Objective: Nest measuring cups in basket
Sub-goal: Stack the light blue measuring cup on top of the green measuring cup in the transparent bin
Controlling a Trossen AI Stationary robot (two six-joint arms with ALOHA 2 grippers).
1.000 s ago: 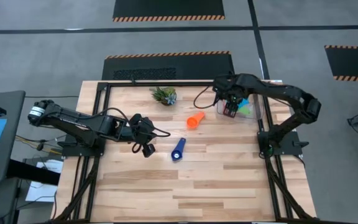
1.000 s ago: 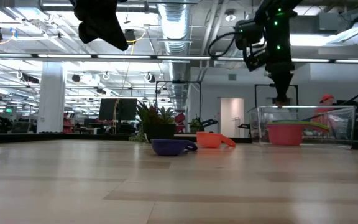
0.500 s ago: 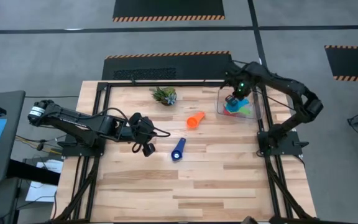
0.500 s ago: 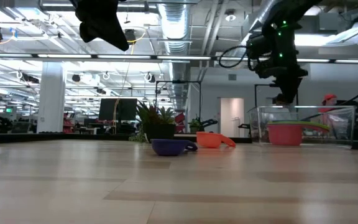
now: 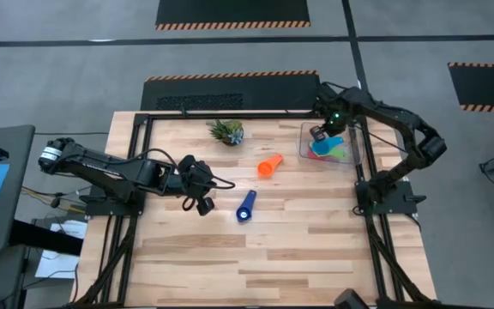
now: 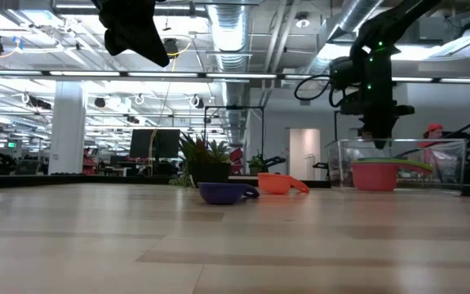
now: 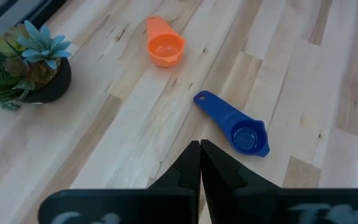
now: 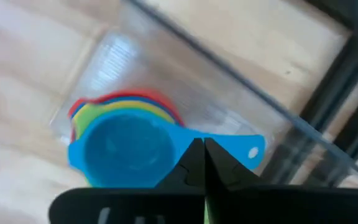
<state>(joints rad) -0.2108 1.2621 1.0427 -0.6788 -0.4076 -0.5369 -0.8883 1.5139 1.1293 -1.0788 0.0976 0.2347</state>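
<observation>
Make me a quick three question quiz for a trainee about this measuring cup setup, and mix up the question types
1. True or false: the orange cup already sits in the basket.
2. Multiple choice: which cup tops the stack in the basket? A) red B) light blue cup C) yellow
3. Fill in: besides the orange one, the other cup lying loose on the table is the ____ cup.

Key
1. False: it lies on the table near the potted plant.
2. B
3. Dark blue cup, in front of the left gripper. The right gripper is above the basket.
</observation>
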